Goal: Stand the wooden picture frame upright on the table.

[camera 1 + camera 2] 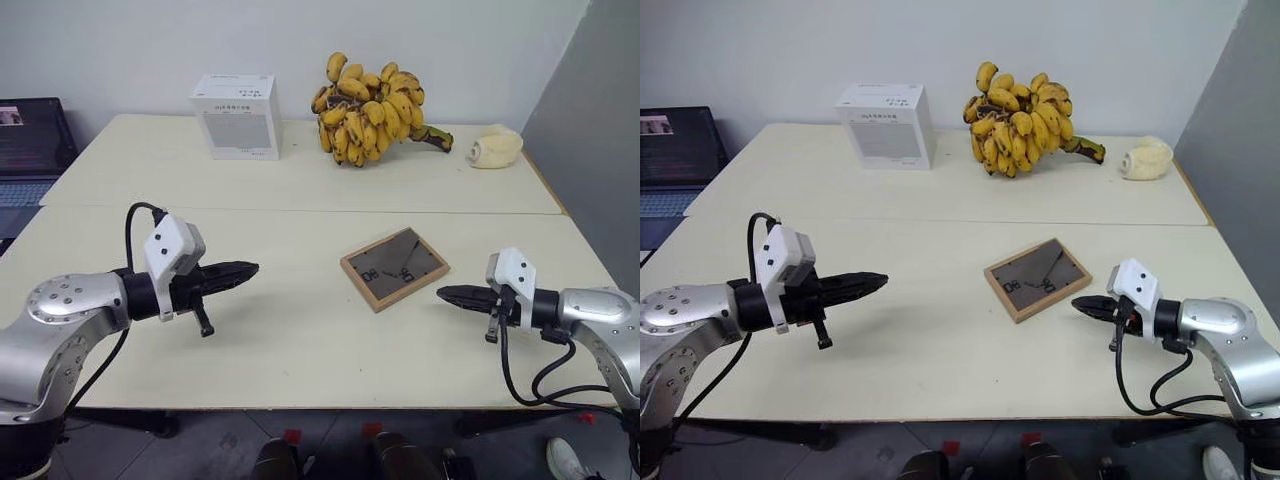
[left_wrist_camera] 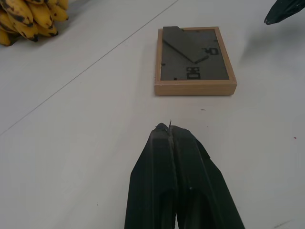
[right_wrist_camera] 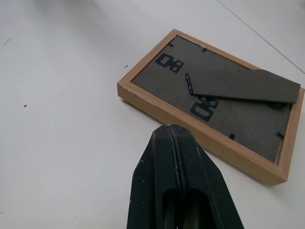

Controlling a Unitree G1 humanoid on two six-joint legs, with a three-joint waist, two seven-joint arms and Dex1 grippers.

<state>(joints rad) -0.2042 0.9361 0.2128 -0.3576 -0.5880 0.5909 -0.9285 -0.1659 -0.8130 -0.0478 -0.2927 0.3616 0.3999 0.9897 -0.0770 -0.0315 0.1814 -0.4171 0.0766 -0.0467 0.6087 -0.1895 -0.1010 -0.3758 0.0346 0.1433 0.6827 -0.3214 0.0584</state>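
Head cameras: the small rectangular light-brown wooden picture frame (image 1: 394,267) lies flat on the large pale cream table (image 1: 300,330), face down, its dark grey back panel upward and its stand flap folded against the back. It sits on the near half of the tabletop, right of centre and turned at an angle to the table's edge. The left gripper (image 1: 243,270) hovers above the table well to the left of the frame, its two black fingers pressed together and pointing toward the frame. The right gripper (image 1: 447,294) hangs just beside the frame's near right corner, apart from it, fingers likewise closed with nothing between them. Along the far edge stand a white cardboard box (image 1: 238,116), a large bunch of yellow bananas (image 1: 370,108) and a pale cream rounded object (image 1: 496,148). A dark laptop (image 1: 30,150) sits off the table's far left corner.

Left wrist camera: the closed black fingers (image 2: 167,162) point at the frame's short wooden side, with bare table between them. The tip of the other gripper shows beyond the frame.

Right wrist camera: the closed fingers (image 3: 171,167) sit just short of the frame's wooden edge, not touching it. The stand flap (image 3: 243,87) lies across the grey back.
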